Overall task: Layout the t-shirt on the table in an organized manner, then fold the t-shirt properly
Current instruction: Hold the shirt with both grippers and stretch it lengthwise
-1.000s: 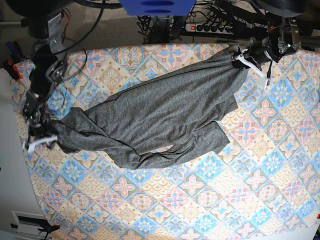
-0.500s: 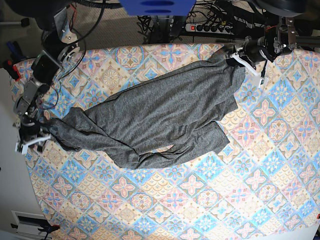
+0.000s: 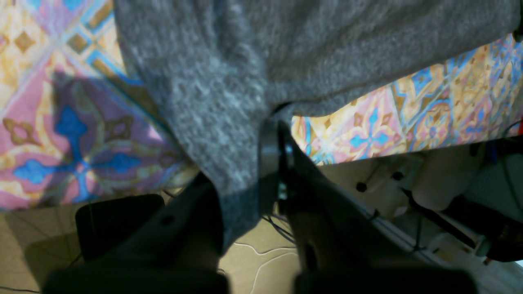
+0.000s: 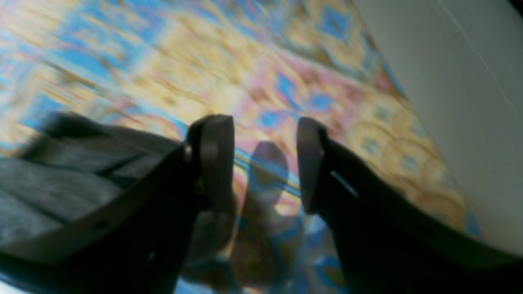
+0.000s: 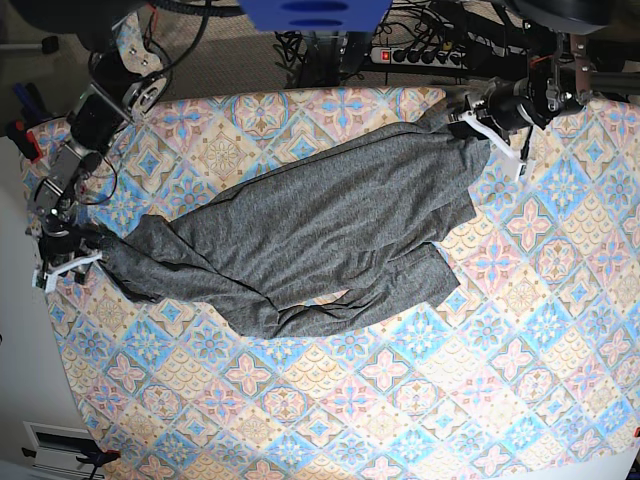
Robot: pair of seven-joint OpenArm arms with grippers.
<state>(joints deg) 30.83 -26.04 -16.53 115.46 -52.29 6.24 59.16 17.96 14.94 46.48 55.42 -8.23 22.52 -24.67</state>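
The dark grey t-shirt (image 5: 320, 225) lies crumpled in a diagonal band across the table (image 5: 400, 400), from the left edge to the far right corner. My left gripper (image 5: 468, 113) is shut on the t-shirt's far right corner, near the table's back edge. In the left wrist view the fabric (image 3: 229, 81) is pinched in the left gripper (image 3: 271, 139) and hangs over one finger. My right gripper (image 5: 62, 265) stands open at the table's left edge, beside the t-shirt's left end. The right wrist view shows the right gripper (image 4: 263, 163) with nothing between its fingers and grey cloth (image 4: 45, 183) to its left.
A power strip with cables (image 5: 430, 55) lies on the floor beyond the table's far edge. A blue object (image 5: 315, 12) sits at the top centre. A white surface (image 5: 20, 360) borders the table's left side.
My right gripper has drawn back a little to the left and upward, off the t-shirt's left end. My left gripper has shifted slightly left with the corner it holds.
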